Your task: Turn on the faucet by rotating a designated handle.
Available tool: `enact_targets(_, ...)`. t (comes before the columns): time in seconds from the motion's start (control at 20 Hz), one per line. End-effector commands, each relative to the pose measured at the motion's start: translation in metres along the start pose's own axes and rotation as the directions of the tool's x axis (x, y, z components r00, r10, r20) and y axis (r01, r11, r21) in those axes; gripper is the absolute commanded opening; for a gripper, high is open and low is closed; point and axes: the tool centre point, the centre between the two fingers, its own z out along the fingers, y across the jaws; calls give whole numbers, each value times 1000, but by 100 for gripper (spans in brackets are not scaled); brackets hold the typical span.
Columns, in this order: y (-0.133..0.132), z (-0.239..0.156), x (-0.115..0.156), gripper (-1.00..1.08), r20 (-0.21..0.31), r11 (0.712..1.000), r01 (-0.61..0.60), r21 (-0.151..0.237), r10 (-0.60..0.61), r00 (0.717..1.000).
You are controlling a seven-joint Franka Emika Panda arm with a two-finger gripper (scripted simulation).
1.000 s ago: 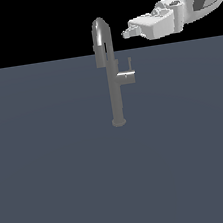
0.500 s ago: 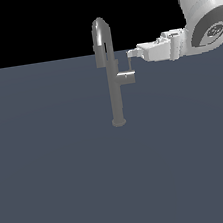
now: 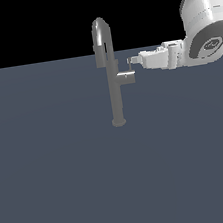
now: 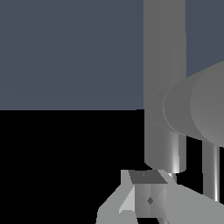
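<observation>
We are looking at the faucet (image 3: 114, 88) standing upright on the flat grey surface (image 3: 68, 180), its round base resting there and its arched spout rising against the black background. The handle (image 3: 126, 77) is sticking out sideways from the column toward the exterior view's right, about halfway up, with its thin lever rod pointing upward from the stub's end. Our arm is reaching in from the exterior view's right, roughly level, and the gripper (image 3: 134, 60) is sitting just beside the top of that lever rod, so close that we cannot say whether it is touching. From the exterior view the fingers are merging into one pale shape, and in the wrist view we are seeing only one grey fingertip (image 4: 148, 197) in front of the column, so we cannot tell whether the gripper is apart or together. In the wrist view the faucet (image 4: 165, 65) is standing right of centre as a thick vertical cylinder, the handle (image 4: 192, 107) is crossing it as a broad stub, and a thin bright rod is showing beside it.
</observation>
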Motion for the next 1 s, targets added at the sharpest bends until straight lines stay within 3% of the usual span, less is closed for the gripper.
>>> enact_targets(0.0, 0, 0, 0, -100, 2, 1000, -1, 2, 1, 1000)
enact_targets(0.95, 35, 0, -10, -100, 1, 1000, -1, 3, 1, 1000)
